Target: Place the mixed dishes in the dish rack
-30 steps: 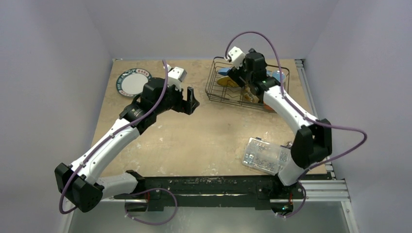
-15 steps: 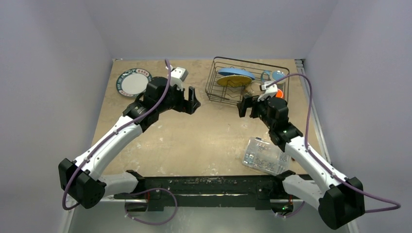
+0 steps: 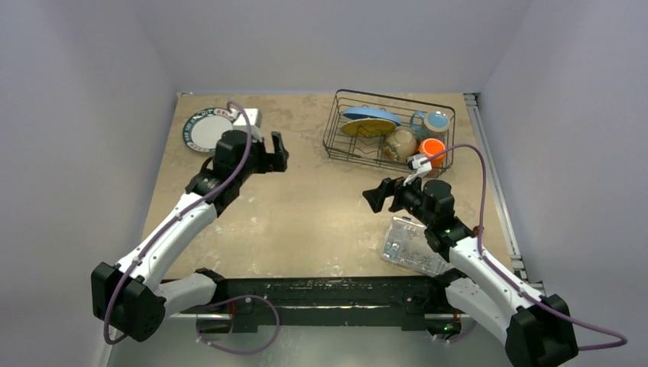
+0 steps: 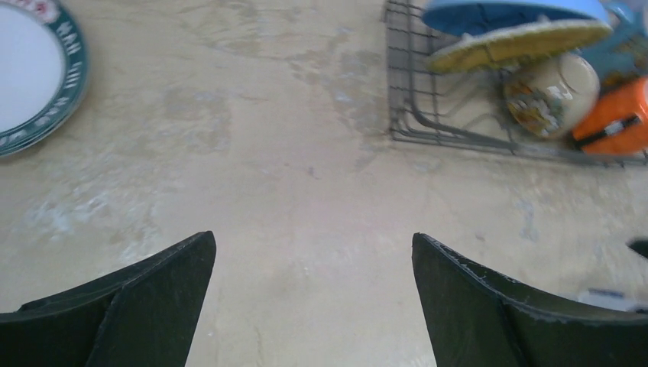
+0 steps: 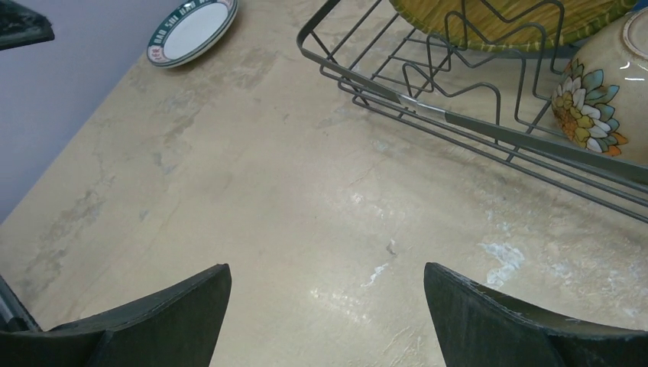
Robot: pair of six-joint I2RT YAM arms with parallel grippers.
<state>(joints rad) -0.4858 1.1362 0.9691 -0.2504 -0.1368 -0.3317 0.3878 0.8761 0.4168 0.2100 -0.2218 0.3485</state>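
Note:
The black wire dish rack [image 3: 334,130] stands at the back right. In it are the blue plate [image 3: 370,115], the yellow plate [image 3: 359,128], the white bowl [image 3: 400,143] on its side, the orange cup [image 3: 432,147] and the light-blue mug [image 3: 436,121]. The white plate with the green rim [image 3: 208,130] lies flat at the back left, also in the left wrist view [image 4: 30,73] and the right wrist view [image 5: 191,29]. My left gripper [image 3: 279,151] is open and empty, right of that plate. My right gripper [image 3: 380,195] is open and empty, in front of the rack.
A clear plastic box of small parts [image 3: 413,246] lies at the front right, under my right forearm. Purple cables loop over both arms. Grey walls close in the table on the left, back and right.
My right arm has pulled back out of the rack toward the near side, leaving the bowl and cup inside. My left gripper has drawn back to the left, nearer the green-rimmed plate.

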